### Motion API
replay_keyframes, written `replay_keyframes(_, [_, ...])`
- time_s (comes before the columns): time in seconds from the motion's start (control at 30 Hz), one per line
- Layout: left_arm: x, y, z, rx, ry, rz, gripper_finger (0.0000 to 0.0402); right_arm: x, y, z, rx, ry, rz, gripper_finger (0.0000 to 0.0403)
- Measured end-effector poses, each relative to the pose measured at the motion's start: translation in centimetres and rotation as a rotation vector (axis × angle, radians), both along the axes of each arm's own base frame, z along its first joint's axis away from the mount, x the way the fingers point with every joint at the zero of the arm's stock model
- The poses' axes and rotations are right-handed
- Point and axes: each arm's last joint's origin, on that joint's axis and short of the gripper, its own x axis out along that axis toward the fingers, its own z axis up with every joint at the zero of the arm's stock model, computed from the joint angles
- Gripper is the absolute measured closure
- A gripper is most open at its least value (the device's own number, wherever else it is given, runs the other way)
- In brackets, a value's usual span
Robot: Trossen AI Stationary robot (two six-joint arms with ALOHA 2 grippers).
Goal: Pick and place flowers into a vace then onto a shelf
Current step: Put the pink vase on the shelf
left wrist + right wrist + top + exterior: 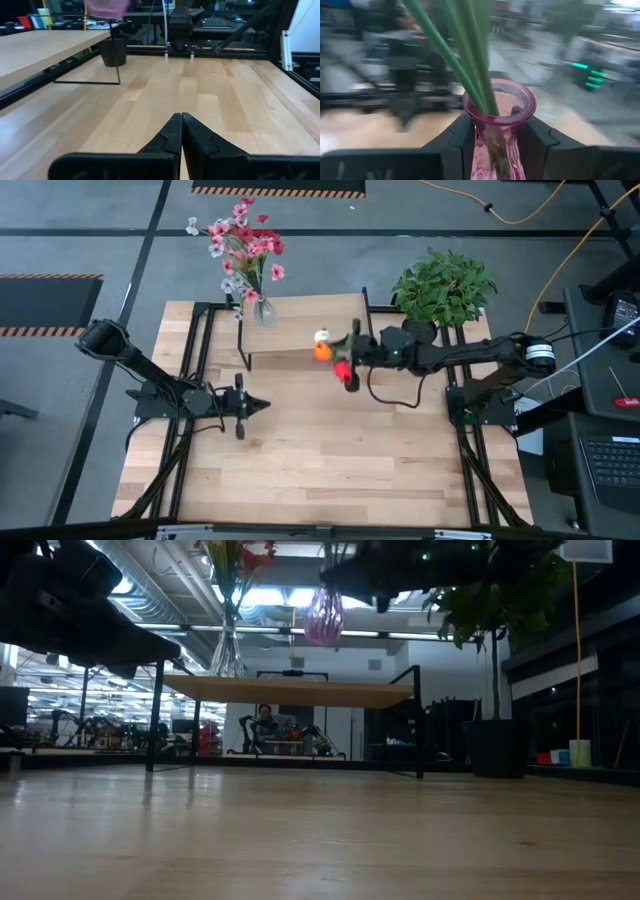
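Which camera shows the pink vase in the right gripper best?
The right wrist view: the pink vase fills it, clamped between the right gripper fingers, green stems inside. The low view shows it hanging above the shelf; the high view shows only blooms; the left wrist view a pink blur.

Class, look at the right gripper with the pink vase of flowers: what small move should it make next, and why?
Probably lower the pink vase onto the shelf. The right gripper clamps its neck with green stems inside, held in the air above the shelf board, beside the clear vase already standing there.
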Motion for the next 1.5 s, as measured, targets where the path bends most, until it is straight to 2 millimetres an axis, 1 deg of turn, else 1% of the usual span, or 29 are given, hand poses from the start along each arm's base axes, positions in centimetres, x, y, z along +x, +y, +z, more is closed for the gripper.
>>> replay_keyframes(0.1, [0.0,0.0,0.0,0.001,-0.001,0.013,0.0396,-0.2,-0.7,0.0,-0.006,0.013,-0.154,0.0293])
replay_keyframes(0.27, [0.0,0.0,0.0,0.001,-0.001,0.013,0.0396,-0.6,-2.3,-0.1,0.064,0.009,-0.299,0.0293])
replay_keyframes(0.57, [0.0,0.0,0.0,0.001,-0.001,0.013,0.0396,-1.3,-5.0,0.0,0.093,-0.017,-0.469,0.0293])
replay_keyframes(0.77, [0.0,0.0,0.0,0.002,-0.001,0.013,0.0396,-1.8,-6.5,0.1,0.119,-0.046,-0.526,0.0293])
replay_keyframes(1.0, [0.0,0.0,0.0,0.002,-0.001,0.012,0.0396,-1.7,-6.7,0.2,0.115,-0.038,-0.534,0.0293])
replay_keyframes(1.2, [0.0,0.0,0.0,0.003,-0.001,0.013,0.0396,-0.2,-7.1,0.6,0.091,0.001,-0.533,0.0293])
replay_keyframes(1.33, [0.0,0.0,0.0,0.004,0.000,0.012,0.0396,1.0,-7.6,-0.2,0.093,0.048,-0.535,0.0293])
replay_keyframes(1.5, [0.0,0.0,0.0,0.004,0.001,0.010,0.0396,1.7,-8.0,-1.0,0.094,0.062,-0.543,0.0293])
